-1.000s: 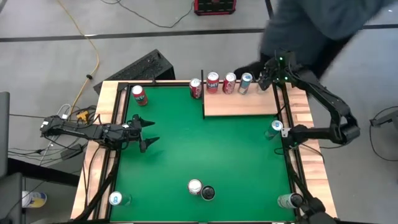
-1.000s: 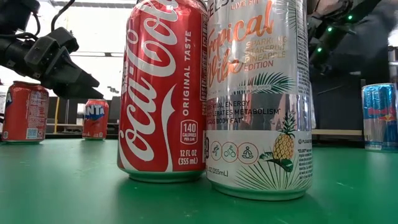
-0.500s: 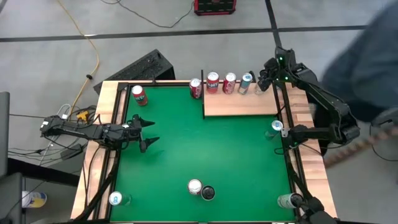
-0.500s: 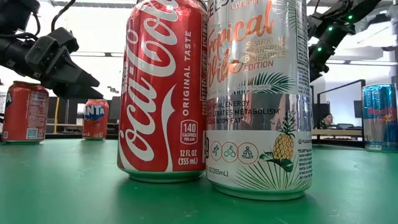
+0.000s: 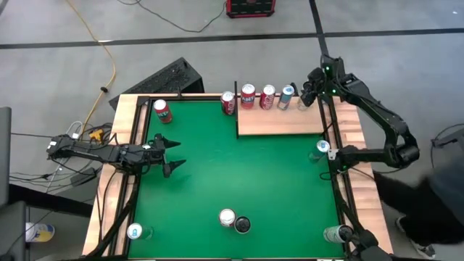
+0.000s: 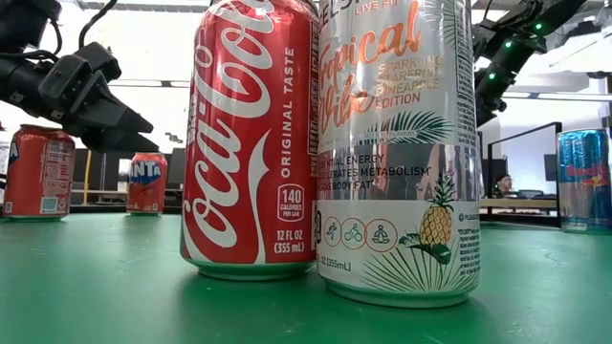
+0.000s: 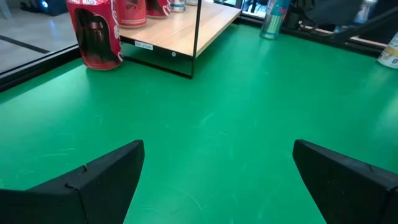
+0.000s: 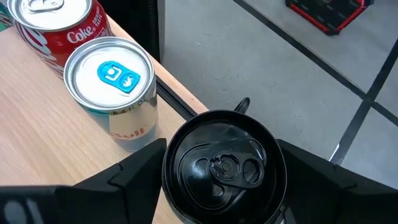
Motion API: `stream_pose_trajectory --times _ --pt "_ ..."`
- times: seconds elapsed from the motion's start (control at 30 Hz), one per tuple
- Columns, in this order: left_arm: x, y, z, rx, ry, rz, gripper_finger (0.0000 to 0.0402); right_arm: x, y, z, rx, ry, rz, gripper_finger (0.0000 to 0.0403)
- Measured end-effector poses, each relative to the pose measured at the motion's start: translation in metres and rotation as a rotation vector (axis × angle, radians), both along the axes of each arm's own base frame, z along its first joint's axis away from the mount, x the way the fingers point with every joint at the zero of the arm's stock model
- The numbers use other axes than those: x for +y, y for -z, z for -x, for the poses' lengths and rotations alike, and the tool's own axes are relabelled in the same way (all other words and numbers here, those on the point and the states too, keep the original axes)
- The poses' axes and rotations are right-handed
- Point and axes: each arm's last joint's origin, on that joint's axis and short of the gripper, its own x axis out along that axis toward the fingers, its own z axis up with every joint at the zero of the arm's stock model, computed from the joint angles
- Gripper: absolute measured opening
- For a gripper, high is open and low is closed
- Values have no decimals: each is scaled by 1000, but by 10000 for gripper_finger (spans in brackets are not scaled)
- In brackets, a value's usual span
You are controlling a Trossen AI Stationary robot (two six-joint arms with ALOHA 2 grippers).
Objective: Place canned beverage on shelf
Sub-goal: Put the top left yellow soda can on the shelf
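Fingers of the right end effector (image 8: 221, 171) flank a black can (image 8: 222, 163) standing at the shelf (image 5: 279, 122) back corner beside a blue-tabbed can (image 8: 111, 87), apparently being set down to extend the row. Left end effector (image 5: 170, 154) waits wide over the bench (image 5: 239, 174).

The red can (image 6: 255, 143) reads "Coca-Cola ORIGINAL TASTE, 140 CALORIES, 12 FL OZ (355 mL)". The silver can (image 6: 397, 153) reads "Tropical Vibe". A small far can (image 6: 146, 182) shows "NTA"; another red can (image 8: 59, 25) reads "Coke".
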Motion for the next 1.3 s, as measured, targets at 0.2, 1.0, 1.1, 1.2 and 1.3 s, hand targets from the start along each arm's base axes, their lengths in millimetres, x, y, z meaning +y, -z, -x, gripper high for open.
stream_pose_trajectory --times 0.2,1.0,1.1,1.2,1.3 --pt "0 0 0 -1 0 3 396 0 0 0 3 1 1 305" --pt "0 0 0 -2 -1 6 396 5 -15 0 0 15 123 355" --pt "0 0 0 -1 -1 5 396 15 -24 0 -21 -4 163 354" --pt "0 0 0 0 -1 1 396 29 -33 -2 -60 -25 190 353" --pt "0 0 0 -2 -7 -1 396 44 -36 -6 -101 -44 156 342"
